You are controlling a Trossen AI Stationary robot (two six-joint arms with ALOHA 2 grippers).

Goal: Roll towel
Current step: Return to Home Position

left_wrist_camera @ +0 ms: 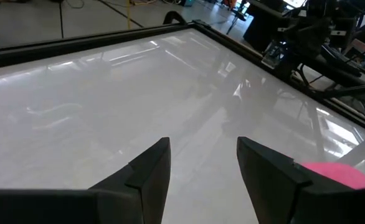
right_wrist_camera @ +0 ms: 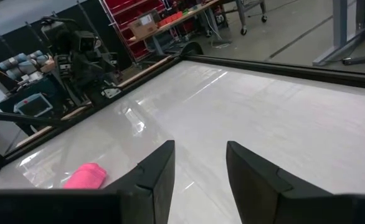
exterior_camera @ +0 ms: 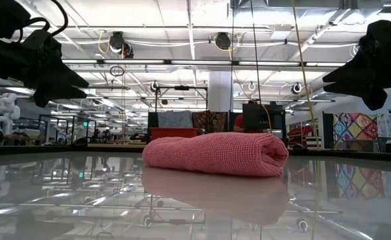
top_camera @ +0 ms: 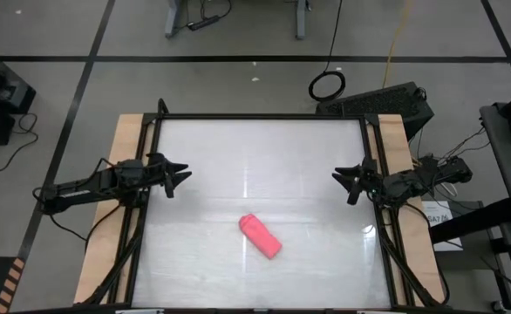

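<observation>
Seeing pink towel (top_camera: 260,236) lying rolled on table (top_camera: 238,148); low view is showing its knit texture, spiral end. I'm reading left gripper (left_wrist_camera: 202,144), right gripper (right_wrist_camera: 200,144) parted, holding nothing.

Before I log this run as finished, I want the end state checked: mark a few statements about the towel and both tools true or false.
1. The towel lies rolled up on the table. True.
2. The left tool is shut on the towel. False: it is open, empty and apart from the towel.
3. The right tool is open and holds nothing. True.
4. Both tools rest on the table surface. False: the low view shows them raised above it.
</observation>
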